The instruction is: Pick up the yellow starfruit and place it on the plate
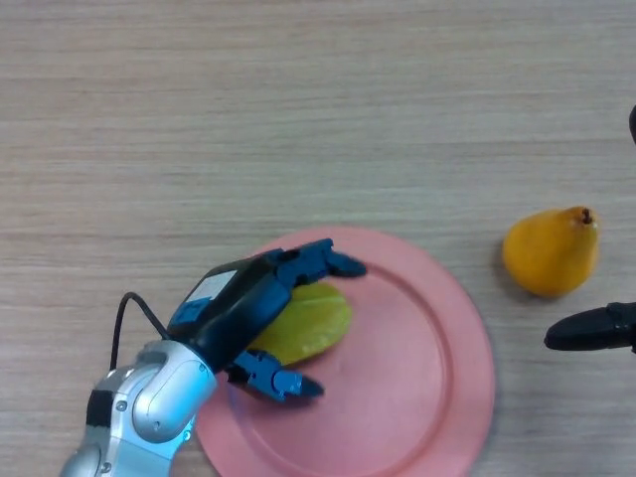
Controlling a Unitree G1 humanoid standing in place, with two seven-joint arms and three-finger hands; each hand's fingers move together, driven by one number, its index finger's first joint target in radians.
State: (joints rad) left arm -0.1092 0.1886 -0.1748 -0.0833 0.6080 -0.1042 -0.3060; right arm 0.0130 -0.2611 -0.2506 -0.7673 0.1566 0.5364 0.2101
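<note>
Yellow starfruit (310, 324) over the left part of the pink plate (427, 397), the left hand (248, 308) curled round it, fingers opening. Placing step, apparently near its end: next, the fingers must finish parting and lift clear. Right hand (593, 328) idle at the tabletop (298, 99) edge, fingers indistinct, below an orange pear (550, 250).

Head camera looks down (table (298, 99)).
</note>
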